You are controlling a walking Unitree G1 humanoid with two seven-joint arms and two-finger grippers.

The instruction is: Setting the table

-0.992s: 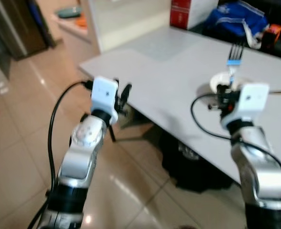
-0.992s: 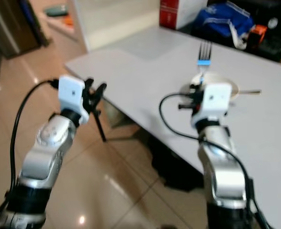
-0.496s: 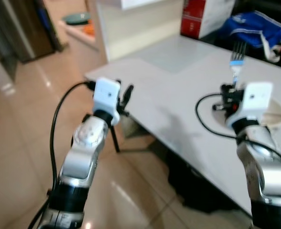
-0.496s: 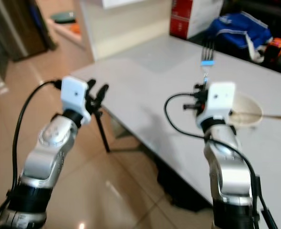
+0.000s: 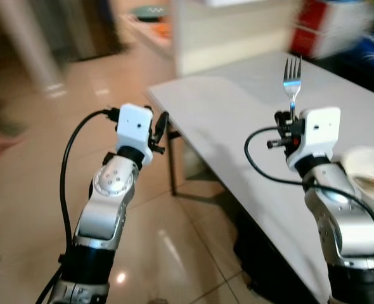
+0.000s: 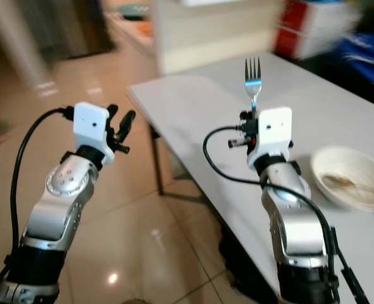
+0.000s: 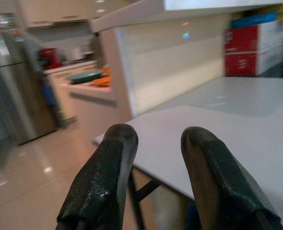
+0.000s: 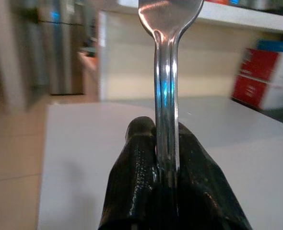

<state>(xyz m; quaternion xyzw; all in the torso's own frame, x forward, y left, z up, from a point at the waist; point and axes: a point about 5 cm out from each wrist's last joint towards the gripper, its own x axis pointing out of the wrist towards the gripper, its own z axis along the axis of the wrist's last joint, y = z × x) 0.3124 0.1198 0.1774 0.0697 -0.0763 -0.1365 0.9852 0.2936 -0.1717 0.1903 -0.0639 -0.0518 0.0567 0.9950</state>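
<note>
The right gripper [image 6: 253, 117] is raised over the near edge of the white bench [image 6: 199, 107], its two black fingers [image 8: 141, 158] clamped together on the handle of a silver fork [image 6: 253, 79]. The fork stands upright above the gripper with its tines pointing up, well clear of the bench top. In the right wrist view the handle runs straight up out of the pinch between the fingers.

To the right of that arm, a white bowl [image 6: 352, 174] sits on the bench with a pale utensil [image 6: 355, 185] lying in it, near the arm but apart from it.

The left gripper [image 5: 158, 130] hangs in the air to the left of the bench, off its near left corner and over the tiled floor [image 5: 174, 247]. Its fingers [image 7: 105, 187] stand apart with nothing between them, pointing toward the bench.

At the far end of the bench, a red and white box [image 6: 304, 31] and something blue [image 6: 364, 47] show as blurred shapes. Farther left, a counter [image 5: 150, 28] carries a teal dish [image 5: 148, 11] and something orange [image 5: 163, 26] just beside it.
</note>
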